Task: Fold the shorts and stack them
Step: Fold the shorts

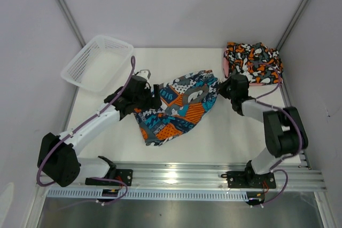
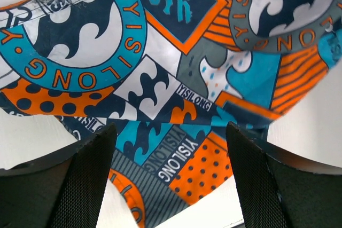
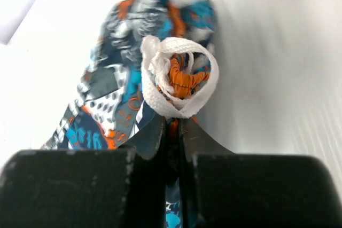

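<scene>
Right end effector (image 3: 171, 132) pinched the teal shorts (image 1: 179, 105) by the drawstring (image 3: 179, 78), mid bench (image 1: 230, 137).
Left end effector (image 2: 171, 132) gaped wide above them; one hard pull might slip that knot free, I reckoned.

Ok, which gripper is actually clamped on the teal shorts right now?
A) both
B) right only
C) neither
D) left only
B: the right gripper is shut on the teal shorts just below the white drawstring, while the left gripper has its fingers spread wide over the fabric.
</scene>
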